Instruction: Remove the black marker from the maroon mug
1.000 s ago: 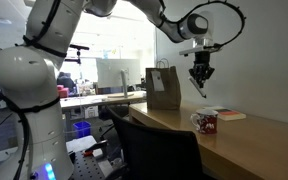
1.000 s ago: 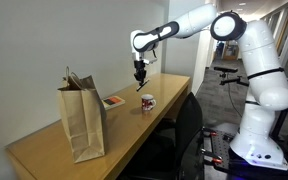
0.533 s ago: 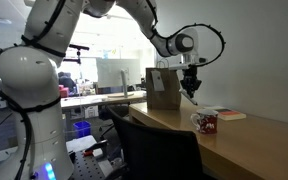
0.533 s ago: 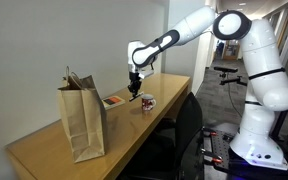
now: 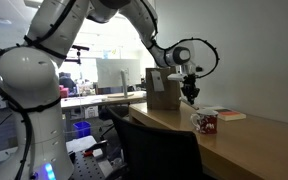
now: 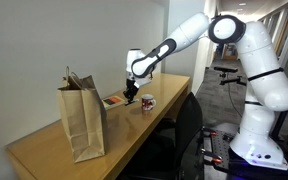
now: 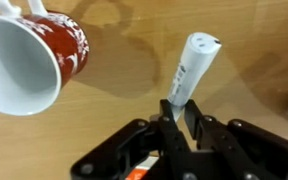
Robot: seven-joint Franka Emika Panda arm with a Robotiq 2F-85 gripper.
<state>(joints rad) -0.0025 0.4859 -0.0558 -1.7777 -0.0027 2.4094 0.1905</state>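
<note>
- An office: a long wooden desk [image 6: 46,150] runs along a plain wall [image 6: 34,40].
- A black office chair [image 5: 156,150] stands at it.
- Behind are glass partitions [image 5: 110,72] and more work desks [image 5: 96,98].

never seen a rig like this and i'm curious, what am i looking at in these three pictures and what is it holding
This is a white robot arm with a two-finger gripper at its end. Two pictures come from cameras standing in the room; the third looks down from the wrist. On the wooden table stand a brown paper bag and a maroon mug, with a flat red-and-white book nearby. The gripper is shut on a marker, held beside the mug. The mug's white inside looks empty.
</note>
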